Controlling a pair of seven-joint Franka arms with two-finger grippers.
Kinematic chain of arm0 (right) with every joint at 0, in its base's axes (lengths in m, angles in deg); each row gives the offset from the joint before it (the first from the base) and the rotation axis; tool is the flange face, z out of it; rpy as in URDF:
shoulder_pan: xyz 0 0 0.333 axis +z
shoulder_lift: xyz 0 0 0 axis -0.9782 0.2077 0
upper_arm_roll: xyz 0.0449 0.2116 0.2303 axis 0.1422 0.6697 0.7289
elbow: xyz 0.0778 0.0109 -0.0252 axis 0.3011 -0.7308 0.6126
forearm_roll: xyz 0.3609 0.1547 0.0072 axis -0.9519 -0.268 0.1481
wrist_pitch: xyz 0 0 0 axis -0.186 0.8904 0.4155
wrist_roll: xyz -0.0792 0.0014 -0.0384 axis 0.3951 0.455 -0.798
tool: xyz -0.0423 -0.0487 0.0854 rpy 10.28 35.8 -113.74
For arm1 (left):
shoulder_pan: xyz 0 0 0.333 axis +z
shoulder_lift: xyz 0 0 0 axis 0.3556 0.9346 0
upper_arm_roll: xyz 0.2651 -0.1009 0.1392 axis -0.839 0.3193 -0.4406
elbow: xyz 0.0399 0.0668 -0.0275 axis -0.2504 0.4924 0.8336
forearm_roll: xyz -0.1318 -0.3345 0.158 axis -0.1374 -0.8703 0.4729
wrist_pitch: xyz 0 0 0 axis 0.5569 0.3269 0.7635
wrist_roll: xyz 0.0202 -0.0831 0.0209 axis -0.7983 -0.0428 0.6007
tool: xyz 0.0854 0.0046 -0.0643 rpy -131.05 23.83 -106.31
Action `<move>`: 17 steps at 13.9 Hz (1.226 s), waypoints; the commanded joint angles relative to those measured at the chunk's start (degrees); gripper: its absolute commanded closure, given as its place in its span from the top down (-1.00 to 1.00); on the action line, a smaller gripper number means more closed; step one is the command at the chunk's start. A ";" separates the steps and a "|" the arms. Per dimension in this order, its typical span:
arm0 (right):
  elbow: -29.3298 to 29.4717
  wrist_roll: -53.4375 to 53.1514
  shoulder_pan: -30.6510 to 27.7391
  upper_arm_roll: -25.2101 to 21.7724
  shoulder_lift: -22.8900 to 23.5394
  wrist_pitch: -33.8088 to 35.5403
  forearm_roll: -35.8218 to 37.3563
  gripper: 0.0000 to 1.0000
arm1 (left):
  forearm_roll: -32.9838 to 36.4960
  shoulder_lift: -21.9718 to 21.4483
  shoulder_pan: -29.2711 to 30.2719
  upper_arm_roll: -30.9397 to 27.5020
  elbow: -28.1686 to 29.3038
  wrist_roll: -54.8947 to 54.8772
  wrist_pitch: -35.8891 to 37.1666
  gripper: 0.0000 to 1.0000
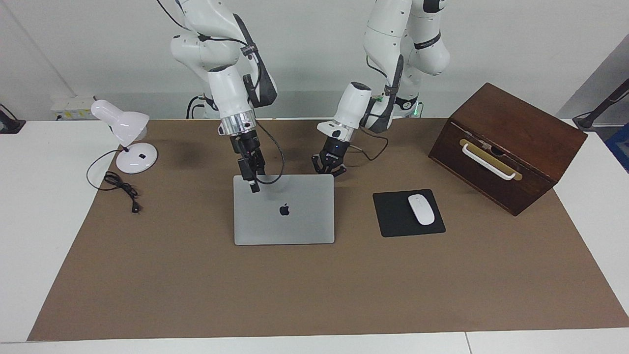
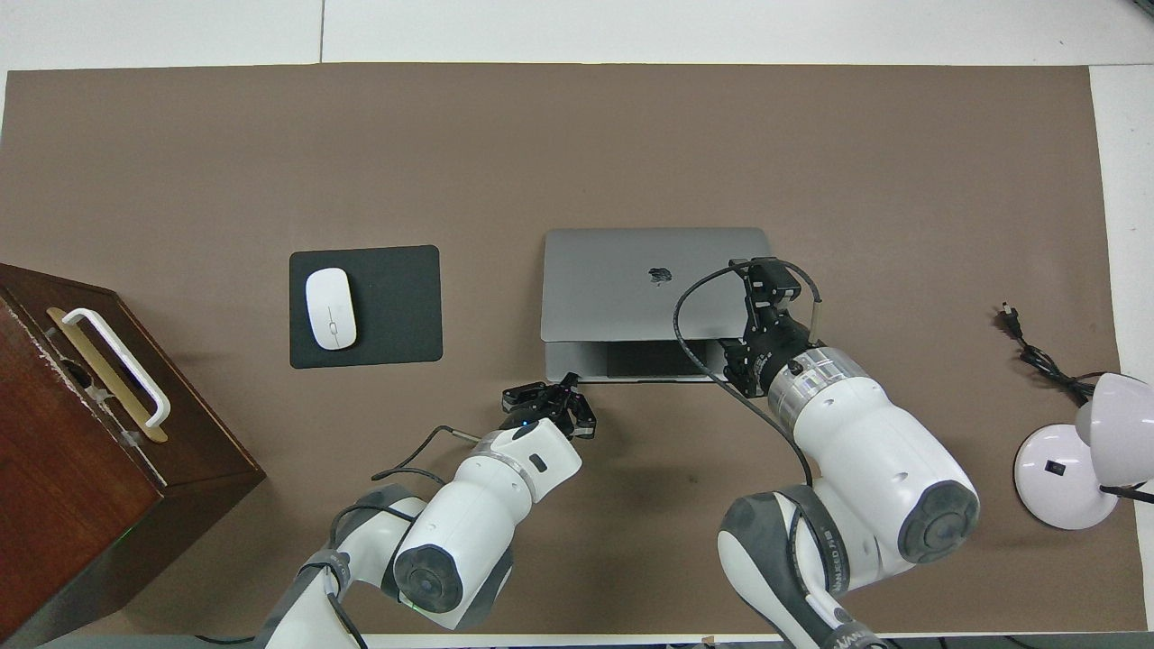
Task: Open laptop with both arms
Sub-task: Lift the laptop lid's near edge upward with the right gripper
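On laptop (image 1: 284, 216) lid, apple logo (image 1: 284, 210).

Bright, even light falls from overhead, with no hard glare anywhere. Shadows are soft and faint: pale smudges on the matte brown table mat (image 1: 196, 275) under the two white jointed arms. The thin silver-grey aluminium laptop (image 1: 284, 219) shows a mild sheen on its lid. Both views look sharp, edges straight.
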 commanded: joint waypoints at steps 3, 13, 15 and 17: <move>1.22 3.10 -1.47 0.25 -0.32 -0.15 -0.10 0.96 | -0.94 4.24 1.39 0.16 -1.99 -0.41 -0.94 -1.00; 6.14 4.86 -2.17 0.25 -0.94 4.58 -0.10 0.95 | -0.94 4.51 1.39 0.16 -1.99 -0.41 -0.94 -1.00; 7.63 4.86 -2.52 0.25 -1.02 5.56 -0.01 0.95 | -0.94 4.51 1.39 0.16 -1.99 -0.41 -1.02 -1.00; 9.21 4.95 -3.31 0.25 -0.85 7.13 0.33 0.95 | -0.94 4.51 1.39 0.16 -1.99 -0.41 -0.94 -1.00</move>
